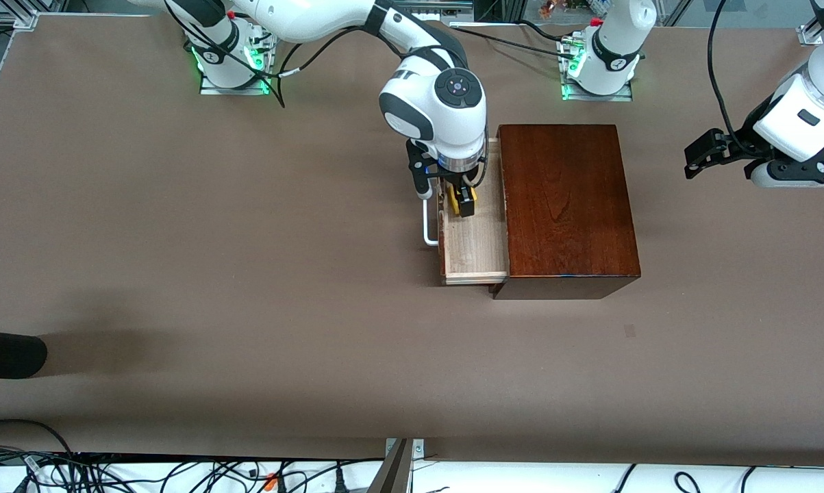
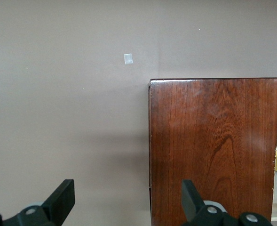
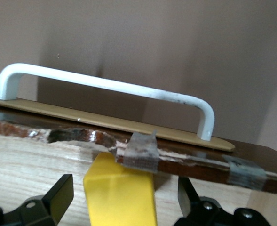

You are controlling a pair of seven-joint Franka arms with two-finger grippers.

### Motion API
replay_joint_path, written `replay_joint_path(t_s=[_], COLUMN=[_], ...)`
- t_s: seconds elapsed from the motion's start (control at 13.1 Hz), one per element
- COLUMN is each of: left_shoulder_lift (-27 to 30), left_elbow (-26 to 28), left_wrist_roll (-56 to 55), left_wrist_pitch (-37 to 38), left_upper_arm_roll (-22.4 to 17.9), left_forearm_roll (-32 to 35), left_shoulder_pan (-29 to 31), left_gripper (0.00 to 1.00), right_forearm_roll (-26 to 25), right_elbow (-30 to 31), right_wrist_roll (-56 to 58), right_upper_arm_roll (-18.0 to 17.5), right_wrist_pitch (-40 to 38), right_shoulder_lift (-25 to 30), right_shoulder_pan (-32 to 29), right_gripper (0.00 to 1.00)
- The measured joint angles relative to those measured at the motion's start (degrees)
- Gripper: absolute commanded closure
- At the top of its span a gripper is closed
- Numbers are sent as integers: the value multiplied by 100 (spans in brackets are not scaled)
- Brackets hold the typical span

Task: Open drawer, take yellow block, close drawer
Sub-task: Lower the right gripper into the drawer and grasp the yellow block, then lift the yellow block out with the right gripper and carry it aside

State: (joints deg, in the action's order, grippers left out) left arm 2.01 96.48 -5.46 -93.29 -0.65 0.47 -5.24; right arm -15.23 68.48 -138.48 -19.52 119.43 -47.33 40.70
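Brown table [image 1: 179, 274], pale-wood drawer [image 1: 477, 246] out, right gripper [image 1: 461, 200] spread around yellow block [image 1: 466, 205], left gripper [image 2: 126, 200] open (waiting).

No readable text, labels, brands or numbers on wooden box [image 1: 568, 205], drawer [image 1: 477, 239], table [image 1: 247, 274] or arms. Markings on arm bases too small to read.

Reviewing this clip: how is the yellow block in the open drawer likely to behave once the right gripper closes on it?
The yellow block looks rigid with flat faces, so it should probably neither squash nor roll. Its smooth surface might slip slightly. It sits between the open fingers of the right gripper, close to the front wall of the drawer, so it could scrape there.
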Motion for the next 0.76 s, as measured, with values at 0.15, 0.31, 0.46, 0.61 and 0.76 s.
replay_joint_path(t_s=[0.15,0.31,0.46,0.61,0.76], left_shoulder_lift=[0,0,0,0,0], left_elbow=[0,0,0,0,0], left_wrist_roll=[0,0,0,0,0], left_wrist_pitch=[3,6,8,13,15], left_upper_arm_roll=[0,0,0,0,0], left_forearm_roll=[0,0,0,0,0], left_shoulder_pan=[0,0,0,0,0], left_gripper=[0,0,0,0,0], right_forearm_roll=[-1,-1,17,190,523], right_elbow=[-2,-26,-75,-347,-762], right_wrist_roll=[0,0,-6,-44,-51], right_upper_arm_roll=[0,0,-4,-27,-29], right_wrist_pitch=[32,38,-64,-455,-966], right_shoulder_lift=[-10,-3,54,115,217], right_shoulder_pan=[0,0,1,6,-2], right_gripper=[100,100,100,100,100])
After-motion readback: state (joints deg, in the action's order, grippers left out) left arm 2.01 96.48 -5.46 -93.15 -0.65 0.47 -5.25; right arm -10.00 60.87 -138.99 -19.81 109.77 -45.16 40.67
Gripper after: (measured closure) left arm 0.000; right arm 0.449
